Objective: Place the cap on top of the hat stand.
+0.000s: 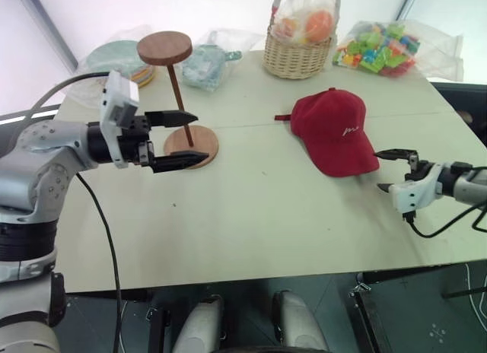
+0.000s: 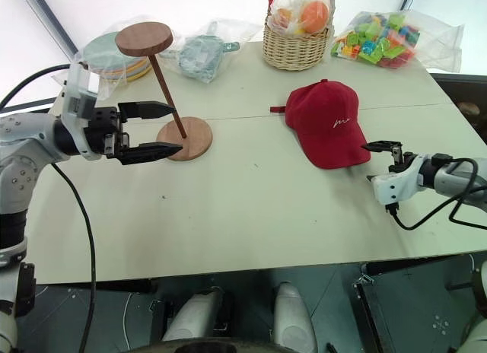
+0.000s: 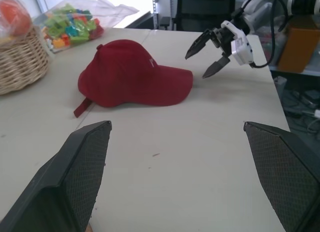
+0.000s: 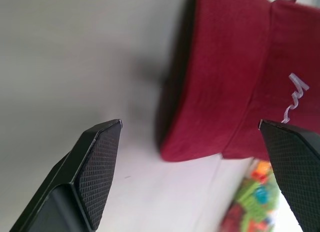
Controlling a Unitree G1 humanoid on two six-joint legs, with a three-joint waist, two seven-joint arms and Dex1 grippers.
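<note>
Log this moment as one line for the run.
cap: flat on table, unheld | stand: bare | left hand: open by stand | right hand: open beside brim

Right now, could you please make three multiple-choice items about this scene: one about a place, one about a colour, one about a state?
1. Where does the cap lie?
A. On the table, beside the right pincer
B. On the hat stand
C. Inside the basket

2. What colour is the cap?
A. Blue
B. Dark red
C. Green

3. How is the right pincer?
A. Shut on the cap
B. Shut on nothing
C. Open, holding nothing

Key:
1 A: the cap rests flat on the table, and the top disc of the hat stand is bare.
2 B: its fabric is dark red.
3 C: its fingers stand apart, just short of the brim.
</note>
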